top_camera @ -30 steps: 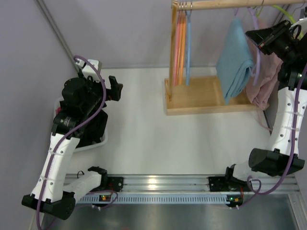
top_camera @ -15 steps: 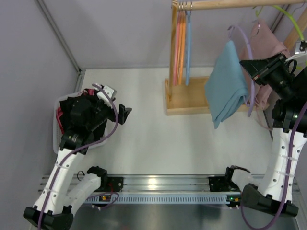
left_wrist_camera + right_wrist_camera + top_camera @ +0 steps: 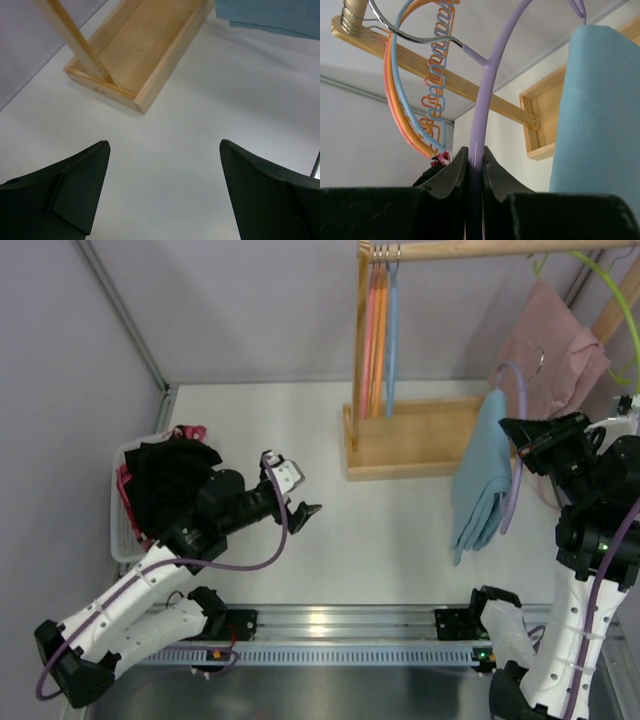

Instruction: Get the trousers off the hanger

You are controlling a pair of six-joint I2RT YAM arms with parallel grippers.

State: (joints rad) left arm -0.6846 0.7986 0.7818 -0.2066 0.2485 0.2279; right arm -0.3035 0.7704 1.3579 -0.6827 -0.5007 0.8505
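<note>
White table [image 3: 380,530] below, blue trousers [image 3: 480,480] hang beside right tool [image 3: 474,156] clamping purple hanger [image 3: 481,100].

The blue trousers [image 3: 270,15] were cut off by the top edge of the left wrist view and the right edge of the right wrist view, where the purple hanger [image 3: 479,105] had its lower stem hidden between the pinched-together fingers of the right gripper [image 3: 474,156].

walls [image 3: 250,310]: plain grey-lilac | surface [image 3: 340,550]: white, beneath left pincer [image 3: 164,145] | wooden rack [image 3: 420,445]: ahead of left pincer, just left of right pincer [image 3: 522,432] | light: even
</note>
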